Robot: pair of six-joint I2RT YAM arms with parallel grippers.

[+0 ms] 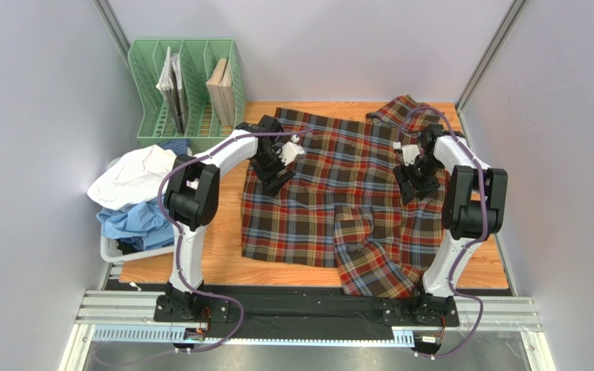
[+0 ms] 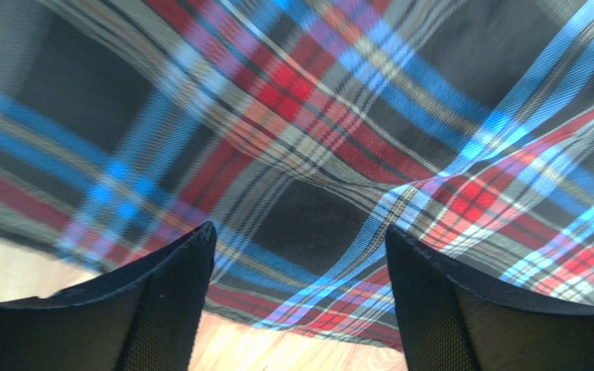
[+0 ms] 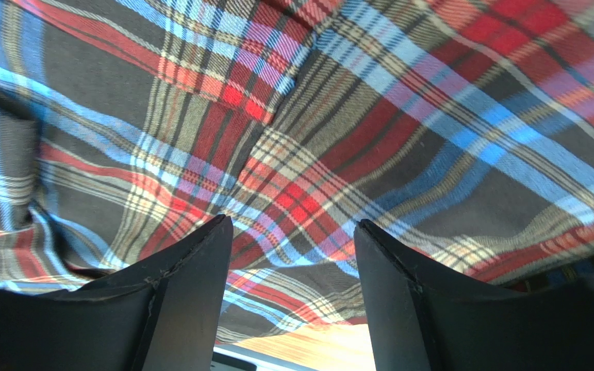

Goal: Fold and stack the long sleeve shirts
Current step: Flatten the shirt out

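The left gripper [image 2: 300, 259] has its two dark fingers [image 2: 172, 297] spread wide, with nothing between them. Plaid cloth fills the left wrist view beyond them, and a strip of bare wood shows under its edge. The right gripper [image 3: 292, 251] is parted the same way and points down at a wrinkled patch of the same cloth. I can't tell whether either set of tips actually touches the fabric.

From above, the left gripper [image 1: 274, 180] sits over the left side of the tartan shirt [image 1: 346, 193] and the right gripper [image 1: 415, 185] over its right side - both arms reach forward and bend inward. The shirt lies spread across most of the wooden table [image 1: 199, 259]. It is rumpled, with one fold running diagonally toward the near right, where the cloth spills past the edge of the wood.

At the table's left edge a white shirt [image 1: 132, 176] is heaped on a light blue shirt [image 1: 133, 220] in a pale basket [image 1: 114, 249]. Behind them stands a green file rack [image 1: 188, 85] holding a few books.
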